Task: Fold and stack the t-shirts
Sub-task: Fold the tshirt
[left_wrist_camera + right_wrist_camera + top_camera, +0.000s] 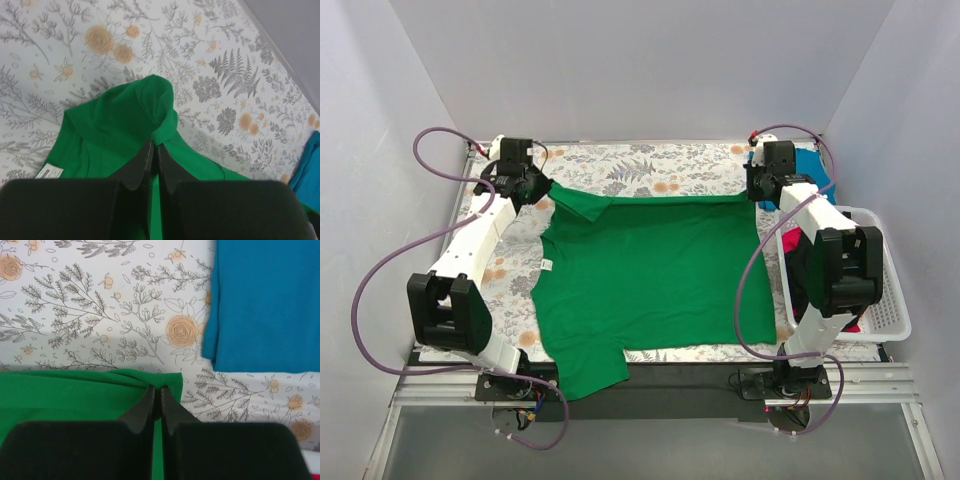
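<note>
A bright green t-shirt (650,275) lies partly on the floral table cloth, its far edge held up by both grippers. My left gripper (538,190) is shut on its far left corner, a bunched fold of green fabric (135,107); the jaws are pinched together (155,147). My right gripper (760,190) is shut on the far right corner of the green shirt (100,390), jaws pinched on the hem (156,389). A folded teal-blue t-shirt (265,300) lies just beyond the right gripper, at the far right of the table (810,165). Red-pink and black shirts (798,262) sit in the basket.
A white slotted basket (885,300) stands along the table's right edge. Grey walls enclose the table on three sides. A white care label (49,172) shows on the shirt's left side. The floral cloth (650,165) shows behind the shirt.
</note>
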You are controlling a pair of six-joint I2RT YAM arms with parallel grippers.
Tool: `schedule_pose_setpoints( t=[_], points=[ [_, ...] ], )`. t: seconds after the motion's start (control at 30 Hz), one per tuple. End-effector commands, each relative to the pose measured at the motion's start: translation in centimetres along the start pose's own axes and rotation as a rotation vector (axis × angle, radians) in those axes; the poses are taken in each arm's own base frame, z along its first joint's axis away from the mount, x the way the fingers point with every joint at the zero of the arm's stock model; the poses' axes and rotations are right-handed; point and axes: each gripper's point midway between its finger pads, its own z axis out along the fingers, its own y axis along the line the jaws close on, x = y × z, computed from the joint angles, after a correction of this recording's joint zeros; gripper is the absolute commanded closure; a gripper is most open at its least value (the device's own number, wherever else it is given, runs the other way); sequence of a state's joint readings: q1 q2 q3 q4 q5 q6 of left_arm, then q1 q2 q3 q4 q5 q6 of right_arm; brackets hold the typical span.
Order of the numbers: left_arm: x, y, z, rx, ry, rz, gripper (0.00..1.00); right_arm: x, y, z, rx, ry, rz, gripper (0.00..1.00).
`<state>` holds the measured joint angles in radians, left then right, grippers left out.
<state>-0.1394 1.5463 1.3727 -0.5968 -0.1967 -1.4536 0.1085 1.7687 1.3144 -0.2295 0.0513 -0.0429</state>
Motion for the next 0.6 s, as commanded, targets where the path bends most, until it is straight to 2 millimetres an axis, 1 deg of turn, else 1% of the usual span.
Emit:
schedule_pose_setpoints(
  t=[0.0,0.07,0.1,0.17,0.2,0.23,0.33,0.4,0.43,0.47,0.53,0.57],
  points=[
    [1.4,1.6,-1.3,-0.022,0.027,-0.048,1.00,-0.1,-1.3,-1.4,0.061,-0.027,0.044,0.92],
    [2.0,2.2,-1.2,-0.031,0.038,-0.062,1.00,0.5,-1.2,-1.5,0.056,-0.019,0.080,0.92],
    [2.9,2.8,-1.1,-0.040,0.055,-0.075,1.00,1.2,-1.1,-1.4,0.051,-0.004,0.086,0.92],
    [4.0,3.1,-1.0,-0.033,0.092,-0.090,1.00,1.9,-0.9,-1.5,0.041,0.008,0.103,0.92],
    [4.8,3.6,-1.0,-0.043,0.112,-0.108,1.00,2.6,-0.8,-1.4,0.036,0.021,0.111,0.92],
    [5.3,3.6,-1.0,-0.037,0.130,-0.114,1.00,2.8,-0.8,-1.5,0.032,0.025,0.116,0.92],
    [5.5,3.9,-1.4,-0.037,0.135,-0.117,1.00,3.5,-0.9,-1.7,0.034,0.040,0.129,0.92],
    [5.3,4.3,-1.6,-0.052,0.126,-0.115,1.00,3.6,-0.9,-2.0,0.036,0.041,0.129,0.92],
    [5.1,4.2,-1.9,-0.048,0.121,-0.112,1.00,4.0,-0.9,-2.1,0.037,0.050,0.132,0.92],
    [5.2,4.5,-2.1,-0.059,0.123,-0.112,1.00,3.9,-0.9,-2.3,0.036,0.046,0.135,0.92],
    [5.1,4.6,-2.5,-0.057,0.119,-0.119,1.00,4.5,-0.8,-2.5,0.038,0.061,0.146,0.92],
    [5.4,4.8,-2.6,-0.063,0.125,-0.120,1.00,4.6,-0.8,-2.6,0.038,0.062,0.149,0.92]
  ],
)
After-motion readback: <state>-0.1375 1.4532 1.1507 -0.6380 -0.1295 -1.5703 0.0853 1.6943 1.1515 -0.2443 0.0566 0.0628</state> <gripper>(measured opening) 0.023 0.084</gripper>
